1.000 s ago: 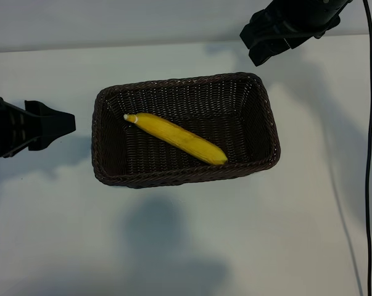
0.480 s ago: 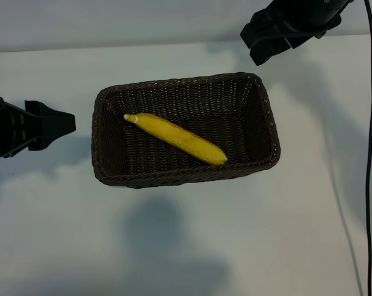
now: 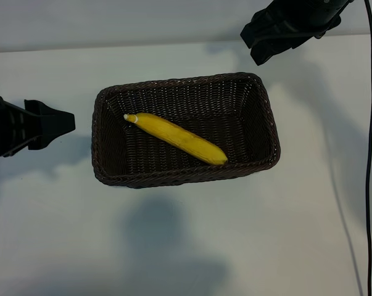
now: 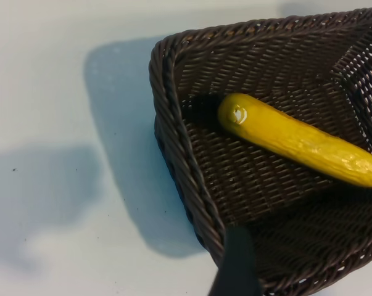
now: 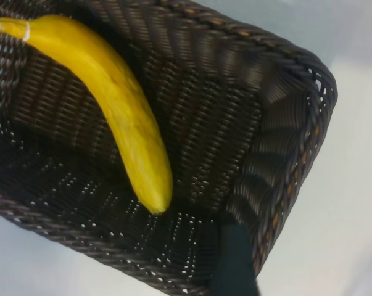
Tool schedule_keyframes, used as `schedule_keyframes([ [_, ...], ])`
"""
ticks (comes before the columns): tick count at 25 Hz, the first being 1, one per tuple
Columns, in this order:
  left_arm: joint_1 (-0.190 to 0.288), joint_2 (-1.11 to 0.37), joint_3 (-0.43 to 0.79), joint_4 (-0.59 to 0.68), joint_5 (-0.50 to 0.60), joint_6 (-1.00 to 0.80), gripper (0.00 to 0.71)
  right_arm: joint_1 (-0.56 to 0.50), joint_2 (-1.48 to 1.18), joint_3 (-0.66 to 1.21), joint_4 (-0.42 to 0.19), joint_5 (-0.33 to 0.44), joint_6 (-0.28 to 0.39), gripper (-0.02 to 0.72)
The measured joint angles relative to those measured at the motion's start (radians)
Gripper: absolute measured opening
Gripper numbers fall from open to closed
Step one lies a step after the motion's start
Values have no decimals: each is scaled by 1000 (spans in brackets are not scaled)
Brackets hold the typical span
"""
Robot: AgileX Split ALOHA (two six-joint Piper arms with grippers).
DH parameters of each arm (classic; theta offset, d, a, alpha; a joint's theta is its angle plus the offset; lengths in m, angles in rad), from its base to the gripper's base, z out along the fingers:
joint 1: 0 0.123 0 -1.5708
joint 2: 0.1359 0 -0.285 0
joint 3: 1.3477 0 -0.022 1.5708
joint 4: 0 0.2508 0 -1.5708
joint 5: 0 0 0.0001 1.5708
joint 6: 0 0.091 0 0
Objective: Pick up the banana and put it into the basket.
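Observation:
The yellow banana (image 3: pixel 176 138) lies diagonally on the floor of the dark brown wicker basket (image 3: pixel 269 132), its pale stem tip toward the basket's left end. Nothing touches it. My left gripper (image 3: pixel 50 126) hovers open and empty to the left of the basket, apart from its rim. My right gripper (image 3: pixel 252 48) hangs open and empty beyond the basket's far right corner. The left wrist view shows the banana (image 4: pixel 300 145) inside the basket (image 4: pixel 173 117), with one dark finger (image 4: pixel 238 265) over the rim. The right wrist view shows the banana (image 5: pixel 121 105), the basket (image 5: pixel 297 105) and one finger (image 5: pixel 235 259).
The basket stands in the middle of a white tabletop (image 3: pixel 186 246). A black cable (image 3: pixel 369 154) runs down the right side. Soft shadows of the arms fall on the table in front of the basket.

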Motion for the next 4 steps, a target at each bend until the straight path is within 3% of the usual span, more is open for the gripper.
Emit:
schedule_keyframes([
  [4,0,0,0,0,0,0,597,0,0,0,0,0,1,567],
])
